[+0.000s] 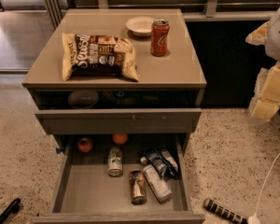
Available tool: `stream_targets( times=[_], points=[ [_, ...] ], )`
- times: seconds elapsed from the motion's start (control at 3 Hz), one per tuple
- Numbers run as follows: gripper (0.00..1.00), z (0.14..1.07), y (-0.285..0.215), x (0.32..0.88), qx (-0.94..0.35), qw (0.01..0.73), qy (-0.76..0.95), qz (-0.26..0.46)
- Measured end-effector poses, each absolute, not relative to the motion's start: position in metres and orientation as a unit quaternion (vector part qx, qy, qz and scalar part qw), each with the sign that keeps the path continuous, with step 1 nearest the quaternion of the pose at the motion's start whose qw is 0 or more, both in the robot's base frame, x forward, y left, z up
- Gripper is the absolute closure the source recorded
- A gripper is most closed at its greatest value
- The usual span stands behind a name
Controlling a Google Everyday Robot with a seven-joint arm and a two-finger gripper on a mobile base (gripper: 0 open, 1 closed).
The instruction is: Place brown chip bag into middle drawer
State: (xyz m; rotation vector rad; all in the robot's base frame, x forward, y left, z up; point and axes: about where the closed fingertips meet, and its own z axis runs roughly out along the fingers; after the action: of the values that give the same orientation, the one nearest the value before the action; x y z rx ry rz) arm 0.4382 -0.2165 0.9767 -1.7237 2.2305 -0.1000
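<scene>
At the far right edge, part of the end effector (269, 85): cream-yellow and white blocks, cut off by the frame, up well above the level of the tabletop (177, 71). Well apart from everything on the cabinet, touching nothing. Clenched or released: released.

On the tabletop, toward the left front, the brown chip bag (99, 56), lying flat, angled slightly, one cream corner at the front lip. White script across its dark brown middle, plus small round badges, none of it legible. Behind and to the right, a shallow white bowl (140, 25), and just beside that an upright red-orange soda can (159, 37) with pale markings, brand not readable.

Below the tan top, a dark open shelf, then a plain grey drawer front (119, 121), then the middle drawer (88, 188), pulled wide open. Inside, at the back, a red apple (85, 144) and an orange (120, 138); nearer the middle, two cans (115, 161) on their sides, a pale bottle (156, 183), and dark glossy packets (159, 161). Front left of the grey floor bare.

All around, speckled terrazzo flooring (233, 157). At lower right, a white cable (270, 171) and a black striped object (222, 212). Behind the cabinet, dark panels and metal framing.
</scene>
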Motion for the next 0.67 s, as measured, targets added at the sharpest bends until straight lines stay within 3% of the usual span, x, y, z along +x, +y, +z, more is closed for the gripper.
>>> stream_targets(
  times=[0.33,0.67],
  points=[
    [0.0,0.9767,-0.2165,0.4382,-0.603,0.16,0.781,-0.035],
    [0.0,0.9733,-0.2115,0.4391,-0.615,0.175,0.769,0.014]
  ],
)
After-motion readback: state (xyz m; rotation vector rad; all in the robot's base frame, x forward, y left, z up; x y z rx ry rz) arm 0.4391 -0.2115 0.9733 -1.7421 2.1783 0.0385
